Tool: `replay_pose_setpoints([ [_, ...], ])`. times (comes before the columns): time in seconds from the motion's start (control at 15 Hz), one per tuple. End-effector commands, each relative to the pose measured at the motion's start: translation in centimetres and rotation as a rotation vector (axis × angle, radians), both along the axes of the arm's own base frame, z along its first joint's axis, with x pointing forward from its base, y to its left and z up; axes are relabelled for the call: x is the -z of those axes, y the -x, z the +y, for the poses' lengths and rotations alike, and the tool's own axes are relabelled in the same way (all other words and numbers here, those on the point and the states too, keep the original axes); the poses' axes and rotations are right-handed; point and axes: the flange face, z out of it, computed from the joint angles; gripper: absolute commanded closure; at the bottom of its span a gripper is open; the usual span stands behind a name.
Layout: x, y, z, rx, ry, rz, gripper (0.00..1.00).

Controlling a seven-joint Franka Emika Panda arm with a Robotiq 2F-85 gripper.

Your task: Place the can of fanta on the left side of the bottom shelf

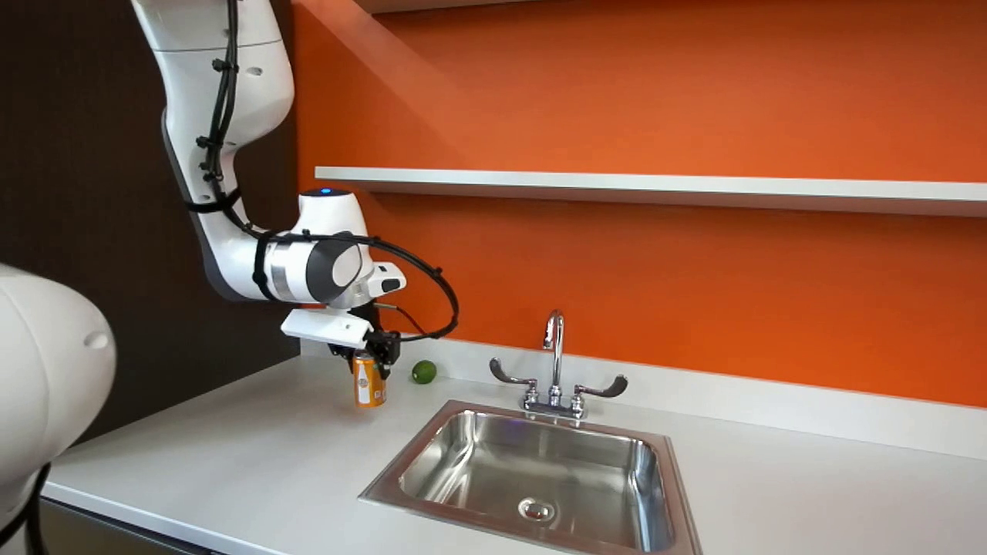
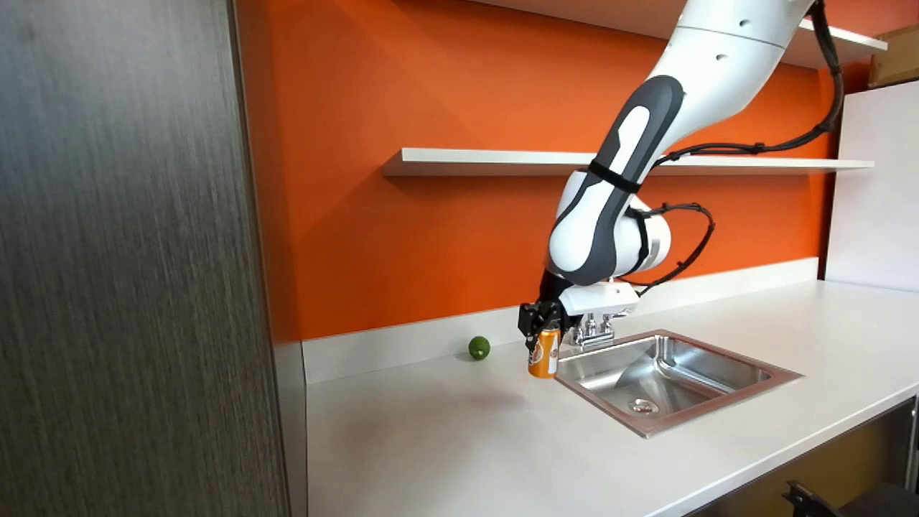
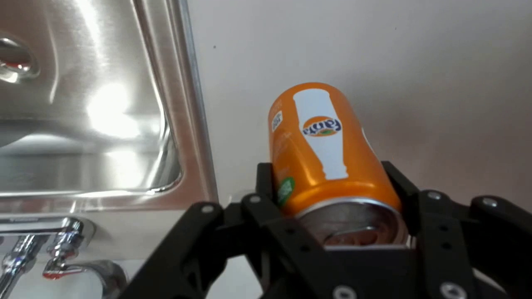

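Fanta can (image 3: 318,145), gripper (image 3: 331,180) clamped near its top, fingers (image 3: 264,180) part-spread

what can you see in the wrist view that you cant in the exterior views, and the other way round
Only the wrist view shows the face of the metal lid on the can of fanta, and only there is the logo readable.

Only the exterior views show the bottom shelf, the orange wall, the white robot arm and the small round green item.

Both share the gripper closed on the can, plus the counter, the sink and the chrome tap.
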Motion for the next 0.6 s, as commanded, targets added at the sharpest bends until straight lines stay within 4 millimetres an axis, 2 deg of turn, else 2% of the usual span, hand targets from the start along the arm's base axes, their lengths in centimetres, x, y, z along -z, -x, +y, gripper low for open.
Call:
replay_pose_setpoints([
  [0.0, -5.3, 1.3, -0.4, 0.002, 0.021, -0.047, 0.62],
  [0.53, -16.6, 3.7, 0.3, 0.006, 0.076, -0.112, 0.62],
])
